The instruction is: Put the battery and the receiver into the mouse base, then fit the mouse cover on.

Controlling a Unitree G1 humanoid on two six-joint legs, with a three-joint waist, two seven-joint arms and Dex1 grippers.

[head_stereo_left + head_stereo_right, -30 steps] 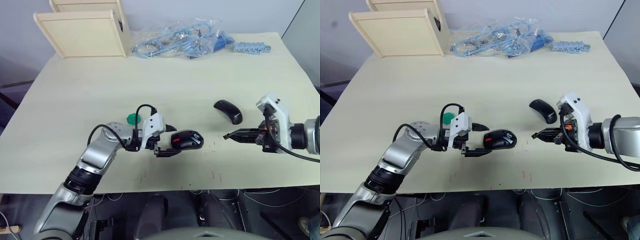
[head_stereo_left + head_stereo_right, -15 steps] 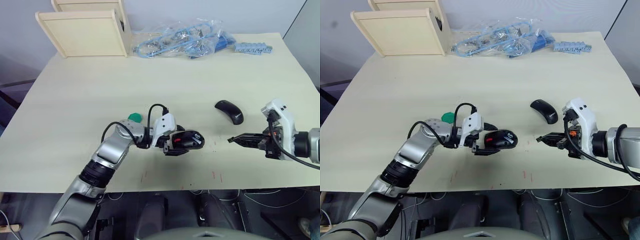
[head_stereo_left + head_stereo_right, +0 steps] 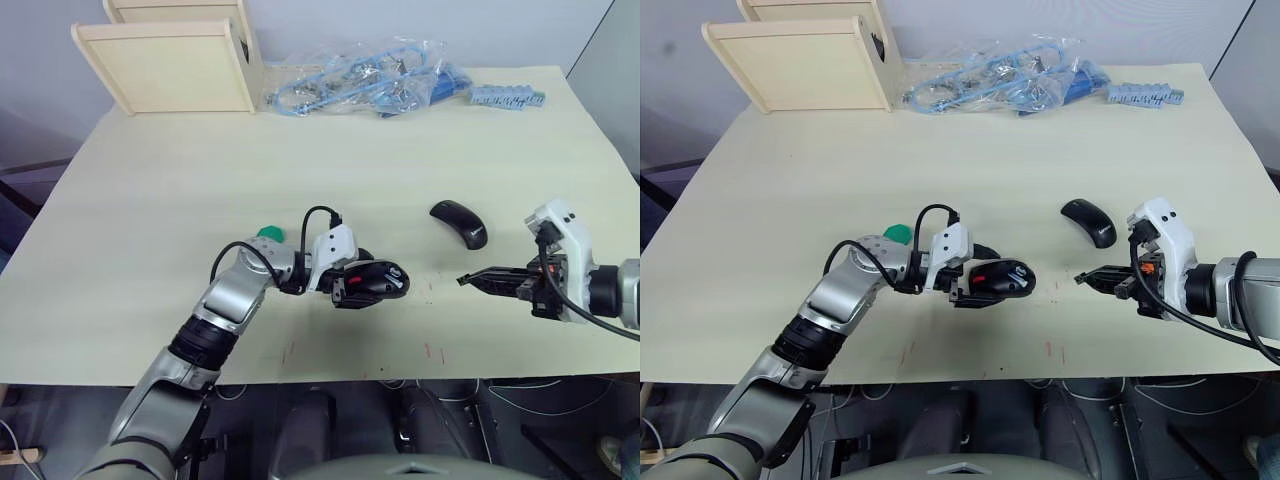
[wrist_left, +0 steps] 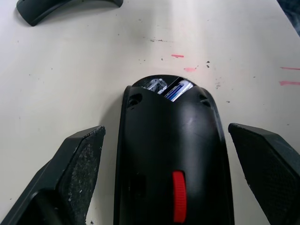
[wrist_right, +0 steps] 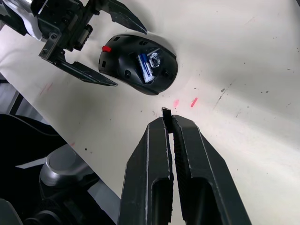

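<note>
Mouse base (image 3: 372, 282) — battery (image 5: 144, 67) inside, near the tabletop's front edge, between left gripper's (image 4: 167, 150) parted jaws; right gripper (image 5: 167, 116) clamps receiver (image 5: 165, 112).

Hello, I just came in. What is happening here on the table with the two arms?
The left gripper is open with a finger on each side of the mouse base, where the battery already lies in its compartment. The right gripper is shut on the receiver, a small dark piece at its tips. The mouse cover lies apart on the table.

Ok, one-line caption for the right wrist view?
Right gripper pinches the receiver near the mouse base, battery already seated; left gripper straddles the base.
</note>
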